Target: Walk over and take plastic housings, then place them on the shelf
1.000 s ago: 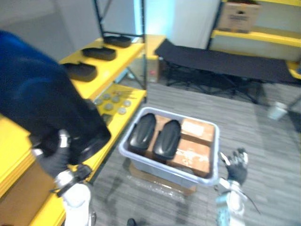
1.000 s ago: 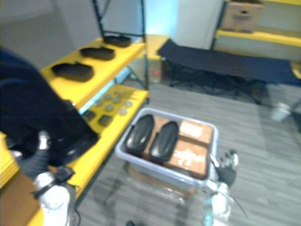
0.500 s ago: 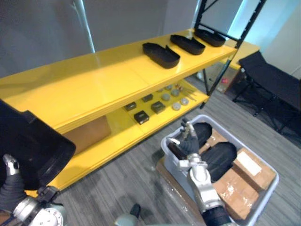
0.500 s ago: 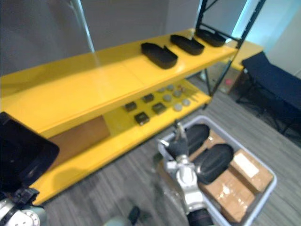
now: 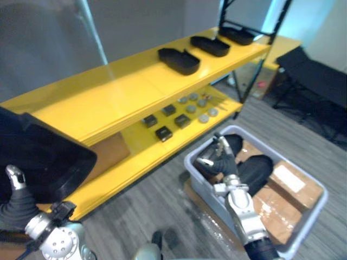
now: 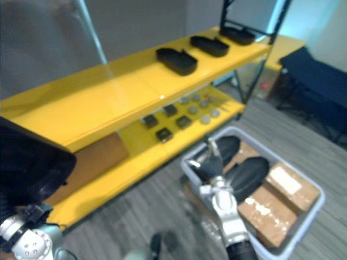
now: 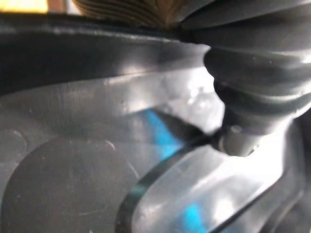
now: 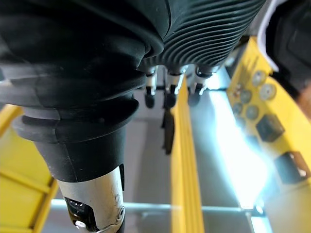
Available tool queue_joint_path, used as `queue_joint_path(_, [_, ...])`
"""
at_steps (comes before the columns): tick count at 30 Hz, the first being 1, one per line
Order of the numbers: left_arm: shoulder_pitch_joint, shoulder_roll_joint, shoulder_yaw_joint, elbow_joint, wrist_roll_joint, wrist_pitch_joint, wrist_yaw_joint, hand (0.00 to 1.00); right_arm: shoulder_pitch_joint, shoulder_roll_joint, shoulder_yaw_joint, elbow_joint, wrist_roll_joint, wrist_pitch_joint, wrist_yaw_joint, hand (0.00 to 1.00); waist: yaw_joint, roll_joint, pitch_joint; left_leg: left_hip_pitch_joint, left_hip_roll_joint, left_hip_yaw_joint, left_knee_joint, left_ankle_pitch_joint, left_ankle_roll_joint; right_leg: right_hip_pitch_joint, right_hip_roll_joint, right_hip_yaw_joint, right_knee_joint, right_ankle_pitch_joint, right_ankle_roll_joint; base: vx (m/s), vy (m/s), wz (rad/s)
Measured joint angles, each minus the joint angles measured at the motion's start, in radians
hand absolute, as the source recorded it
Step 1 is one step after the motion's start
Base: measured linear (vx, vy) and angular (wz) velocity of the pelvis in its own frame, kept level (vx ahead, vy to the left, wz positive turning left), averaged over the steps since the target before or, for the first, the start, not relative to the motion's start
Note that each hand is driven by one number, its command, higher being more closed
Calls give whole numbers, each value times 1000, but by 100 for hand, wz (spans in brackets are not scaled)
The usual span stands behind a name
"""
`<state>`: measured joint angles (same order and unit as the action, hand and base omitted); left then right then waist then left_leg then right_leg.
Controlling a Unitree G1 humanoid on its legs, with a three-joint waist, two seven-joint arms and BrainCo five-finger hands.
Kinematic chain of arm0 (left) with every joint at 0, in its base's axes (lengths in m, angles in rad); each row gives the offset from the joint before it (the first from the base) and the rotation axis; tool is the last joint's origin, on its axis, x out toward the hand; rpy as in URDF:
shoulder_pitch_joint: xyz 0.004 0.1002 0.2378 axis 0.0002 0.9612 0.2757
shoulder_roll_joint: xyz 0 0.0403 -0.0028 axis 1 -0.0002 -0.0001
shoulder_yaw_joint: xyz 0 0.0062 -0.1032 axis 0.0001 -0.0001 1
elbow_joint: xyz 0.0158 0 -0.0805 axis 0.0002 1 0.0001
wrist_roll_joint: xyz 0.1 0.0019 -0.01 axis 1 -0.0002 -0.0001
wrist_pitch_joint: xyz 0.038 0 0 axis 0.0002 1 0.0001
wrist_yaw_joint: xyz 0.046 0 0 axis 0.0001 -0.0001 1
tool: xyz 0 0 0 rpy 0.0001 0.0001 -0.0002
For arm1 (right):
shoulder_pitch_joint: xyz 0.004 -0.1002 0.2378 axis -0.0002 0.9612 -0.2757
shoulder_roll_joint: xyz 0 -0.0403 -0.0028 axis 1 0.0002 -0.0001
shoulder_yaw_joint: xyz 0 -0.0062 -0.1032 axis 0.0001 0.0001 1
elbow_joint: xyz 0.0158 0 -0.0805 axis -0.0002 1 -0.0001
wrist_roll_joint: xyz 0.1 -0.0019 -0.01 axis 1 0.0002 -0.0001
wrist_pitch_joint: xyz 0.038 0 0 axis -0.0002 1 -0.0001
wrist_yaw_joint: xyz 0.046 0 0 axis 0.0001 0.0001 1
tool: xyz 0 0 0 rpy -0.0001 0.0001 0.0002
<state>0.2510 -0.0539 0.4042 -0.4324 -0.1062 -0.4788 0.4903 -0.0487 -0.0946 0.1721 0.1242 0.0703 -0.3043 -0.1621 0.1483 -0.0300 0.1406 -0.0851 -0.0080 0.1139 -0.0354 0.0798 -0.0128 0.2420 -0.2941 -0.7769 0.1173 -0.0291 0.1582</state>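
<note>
As half a second ago, my left hand (image 5: pixel 17 206) grips one black housing (image 5: pixel 43 160) at lower left, and my right hand (image 5: pixel 218 161) still hovers open over the grey bin (image 5: pixel 199 184) at centre. Three shelf housings (image 5: pixel 179 60) lie along the yellow shelf (image 5: pixel 108 92) at upper centre. Two bin housings (image 5: pixel 260 168) sit beside two cardboard boxes (image 5: pixel 290 184).

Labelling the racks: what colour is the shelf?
Yellow; the shelf shows best in the left eye view.

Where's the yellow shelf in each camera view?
Left eye view: yellow shelf runs diagonally, lower left to upper right.
Right eye view: same diagonal.
Left wrist view: probably the sliver past the black housing.
Right wrist view: its edge past the right hand.
Shared landmark: round grey parts on its lower level.
</note>
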Motion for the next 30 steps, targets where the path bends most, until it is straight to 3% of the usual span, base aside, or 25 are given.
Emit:
queue_joint_path(1, [-24, 39, -34, 0, 8, -5, -33, 100, 3, 3, -25, -1, 16, -43, 19, 0, -2, -5, 3, 16, -12, -28, -13, 3, 6, -11, -15, 66, 61, -5, -12, 89, 136, 64])
queue_joint_path(3, [-45, 78, -56, 1, 9, -13, -70, 100, 6, 2, -54, -9, 16, -69, 39, 0, -7, -7, 3, 13, -21, -64, -15, 13, 17, -31, -25, 137, 125, -4, -26, 88, 80, 62])
queue_joint_path(4, [-65, 104, -73, 2, 9, -19, -97, 100, 9, 1, -82, -19, 17, -87, 52, 0, -24, -6, 4, 15, -20, -104, -24, 28, 16, -50, -27, 196, 181, -22, -54, 72, -12, 105])
queue_joint_path(5, [-96, 134, -96, 13, 9, -33, -128, 100, 15, 0, -112, -46, 30, -103, 63, 0, -46, -6, 7, 11, -26, -161, -32, 41, 19, -67, 2, 290, 221, -100, -92, 95, -68, 136])
queue_joint_path(6, [-123, 147, -113, 35, 8, -42, -155, 100, 27, -3, -136, -74, 57, -119, 82, 0, -56, -7, 6, 12, -33, -198, -35, 54, 18, -67, 40, 338, 222, -159, -102, 65, -108, 116])
queue_joint_path(9, [-127, 143, -121, 58, 7, -43, -181, 100, 22, -22, -153, -80, 111, -144, 132, 0, -48, -24, 18, 8, -72, -218, -5, 56, 15, -60, 69, 319, 150, -200, -129, 20, -119, 55])
queue_joint_path(10, [-113, 139, -128, 60, 7, -42, -182, 100, 18, -37, -155, -80, 127, -155, 151, 0, -47, -12, 26, -22, -75, -207, 28, 56, 15, -44, 81, 324, 110, -196, -103, -38, -116, 24])
queue_joint_path(13, [-73, 111, -147, 59, 4, -37, -205, 100, 3, -49, -168, -77, 131, -153, 167, 0, -46, 31, 71, -36, -37, -168, 56, 59, 7, -30, 117, 326, 77, -190, -76, -129, -65, 1])
queue_joint_path(15, [-33, 96, -150, 59, 4, -36, -230, 100, 14, -48, -172, -77, 132, -153, 178, 0, -49, 33, 72, -36, -19, -157, 64, 58, -4, -27, 132, 336, 77, -202, -57, -175, -86, -15])
queue_joint_path(21, [45, 80, -152, 58, 5, -37, -260, 100, 108, -46, -220, -78, 136, -152, 238, 0, -67, 47, 86, -19, 43, -52, 104, 48, -15, -12, 151, 317, 136, -248, -80, -151, -38, 9])
queue_joint_path(26, [75, 76, -144, 46, 6, -42, -263, 100, 113, -18, -229, -78, 157, -153, 253, 0, -67, 35, 81, -40, 29, 26, 127, 36, 4, -9, 103, 278, 145, -269, -57, -4, 71, 23])
queue_joint_path(28, [72, 76, -135, 29, 9, -45, -268, 100, 114, 5, -229, -79, 200, -152, 253, 0, -55, 21, 72, -64, -1, 50, 186, -1, 38, -8, 62, 277, 161, -283, -40, 144, 151, 15])
queue_joint_path(29, [69, 76, -127, 10, 9, -45, -277, 100, 116, 24, -229, -78, 224, -152, 251, 0, -47, -6, 58, -78, -41, 60, 233, -57, 47, 4, 21, 273, 164, -294, -28, 215, 170, 13])
queue_joint_path(30, [68, 76, -123, 2, 14, -46, -279, 100, 117, 29, -229, -78, 233, -152, 250, 0, -47, -10, 53, -77, -56, 60, 247, -83, 49, 18, 9, 264, 180, -292, -29, 386, 208, 40])
